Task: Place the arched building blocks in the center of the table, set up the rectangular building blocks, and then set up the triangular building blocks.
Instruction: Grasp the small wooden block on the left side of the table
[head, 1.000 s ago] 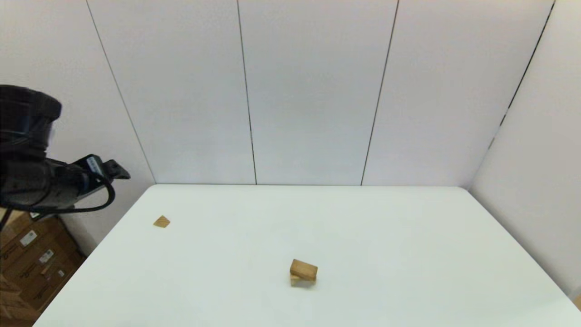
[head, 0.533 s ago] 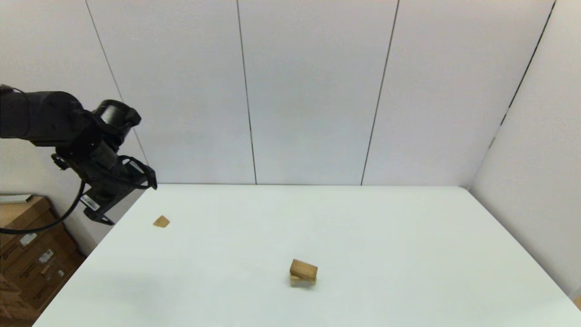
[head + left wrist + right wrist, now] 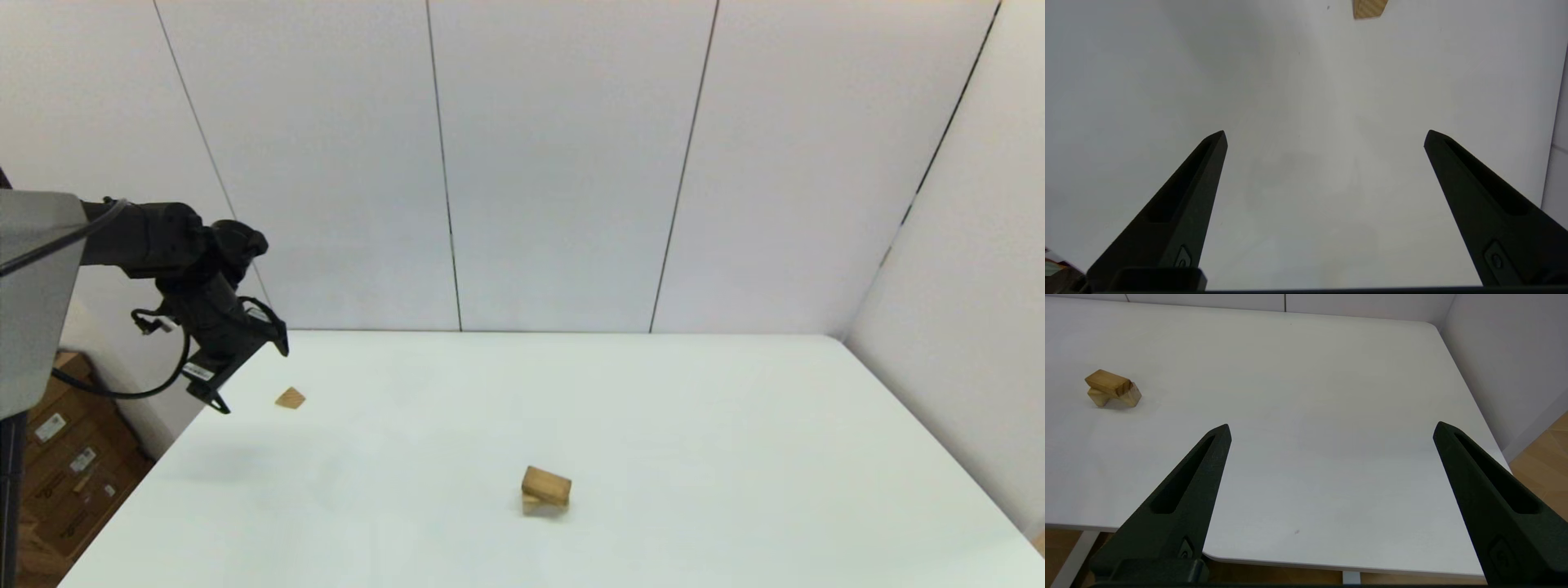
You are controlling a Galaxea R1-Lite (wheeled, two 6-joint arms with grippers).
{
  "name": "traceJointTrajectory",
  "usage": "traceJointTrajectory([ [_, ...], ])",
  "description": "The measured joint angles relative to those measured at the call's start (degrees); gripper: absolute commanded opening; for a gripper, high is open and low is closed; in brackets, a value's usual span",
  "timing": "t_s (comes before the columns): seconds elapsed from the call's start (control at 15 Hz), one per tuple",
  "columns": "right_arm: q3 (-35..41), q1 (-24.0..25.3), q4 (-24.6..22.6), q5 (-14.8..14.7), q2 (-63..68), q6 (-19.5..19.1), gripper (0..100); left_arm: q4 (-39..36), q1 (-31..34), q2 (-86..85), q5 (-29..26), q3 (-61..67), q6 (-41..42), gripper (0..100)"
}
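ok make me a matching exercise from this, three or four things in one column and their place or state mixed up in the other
Things
1. small light-brown wooden triangular block
2. plain light-brown wooden rectangular bar
3. light-brown wooden arched block
4. left tool

Places or states
A. lying on top of another block
B. open, hanging above the white table's far left corner
C. alone on the table near its far left corner
D. on the table near the middle, under another block

Pairs: 1-C, 2-A, 3-D, 4-B
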Motion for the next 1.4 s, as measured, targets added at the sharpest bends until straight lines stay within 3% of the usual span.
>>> traceJointTrajectory([
  [0.27,0.00,0.00,0.00,-0.02,0.00,0.01,100,-0.30,0.84,5.74,-0.11,-5.96,0.20,100],
  [0.6,0.00,0.00,0.02,0.00,0.00,0.01,100,-4.02,0.74,9.84,-2.89,-6.67,0.20,100],
  [1.4,0.00,0.00,0.00,0.00,0.00,0.00,100,-8.24,0.79,15.19,-2.51,-6.70,1.29,100],
])
